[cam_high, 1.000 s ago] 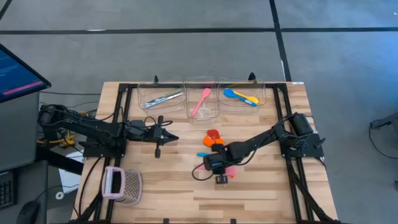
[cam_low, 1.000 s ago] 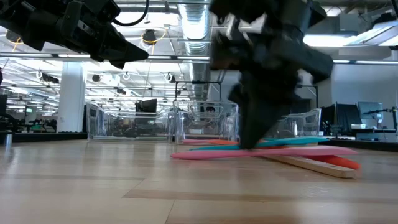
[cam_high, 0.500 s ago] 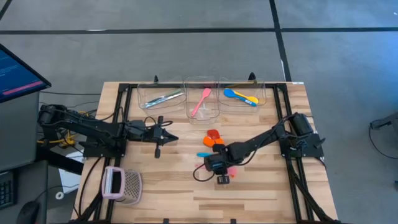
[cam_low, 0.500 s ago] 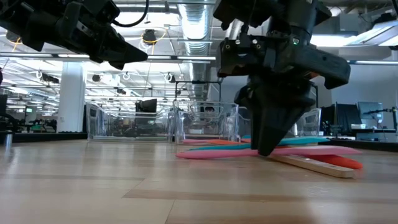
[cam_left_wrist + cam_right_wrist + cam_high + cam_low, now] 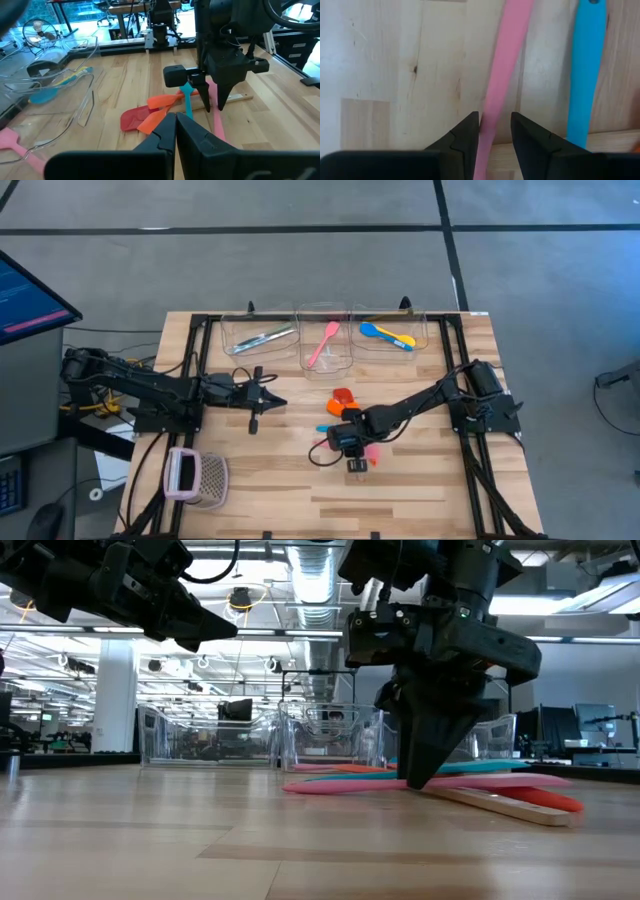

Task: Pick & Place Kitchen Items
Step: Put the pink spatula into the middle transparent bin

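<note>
A small pile of kitchen items lies mid-table: a red-headed spatula (image 5: 343, 394), an orange spoon (image 5: 350, 409), a teal-handled piece (image 5: 587, 75) and a pink utensil (image 5: 340, 787). My right gripper (image 5: 350, 445) stands over the pile, pointing steeply down. It is part open around the pink utensil's handle. The pink utensil lies along the tabletop, its far part crossing the other pieces. My left gripper (image 5: 283, 402) hovers shut and holding nothing, above the table to the left of the pile. My right gripper has the pink utensil's slim handle (image 5: 492, 115) between its two parted fingers (image 5: 467, 135). The fingers come from above, slanting steeply down, and lie across the handle. The utensil lies about level on the table, its free end (image 5: 288, 788) on the wood.
Three clear bins stand along the far edge, holding silvery cutlery (image 5: 262, 338), a pink spoon (image 5: 325, 340), and blue and yellow spoons (image 5: 388, 335). A pink-and-white mesh basket (image 5: 195, 477) stands near the front left. Bare wood lies in front of the pile.
My right gripper has swayed a little sideways over the pile and back. Its fingers keep the same gap on the pink handle. The pink utensil stays on the table.
</note>
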Tool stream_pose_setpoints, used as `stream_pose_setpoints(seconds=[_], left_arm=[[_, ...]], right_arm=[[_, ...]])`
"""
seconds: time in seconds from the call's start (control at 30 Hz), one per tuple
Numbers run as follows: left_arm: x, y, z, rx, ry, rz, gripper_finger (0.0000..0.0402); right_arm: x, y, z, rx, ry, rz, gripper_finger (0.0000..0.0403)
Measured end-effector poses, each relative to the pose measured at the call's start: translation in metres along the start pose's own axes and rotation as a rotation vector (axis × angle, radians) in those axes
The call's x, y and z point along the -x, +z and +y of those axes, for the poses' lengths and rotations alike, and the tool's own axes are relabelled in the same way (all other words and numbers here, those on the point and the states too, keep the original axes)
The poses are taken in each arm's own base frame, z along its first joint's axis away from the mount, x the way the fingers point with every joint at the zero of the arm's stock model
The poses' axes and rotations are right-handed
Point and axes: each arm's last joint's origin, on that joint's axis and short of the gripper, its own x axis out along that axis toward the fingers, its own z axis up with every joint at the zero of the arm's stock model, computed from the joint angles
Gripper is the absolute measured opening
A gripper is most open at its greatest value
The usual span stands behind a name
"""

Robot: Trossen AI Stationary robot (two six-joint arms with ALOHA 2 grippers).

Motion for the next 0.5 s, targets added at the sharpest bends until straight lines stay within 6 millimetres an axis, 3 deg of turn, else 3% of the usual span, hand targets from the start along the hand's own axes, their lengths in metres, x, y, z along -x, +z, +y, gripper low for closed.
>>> stream_pose_setpoints(seconds=[0.5], left_arm=[[0.0000,0.0000,0.0001,0.000,0.005,0.000,0.0002]], right_arm=[[-0.0001,0.0003,0.0002,0.000,0.001,-0.005,0.0108]])
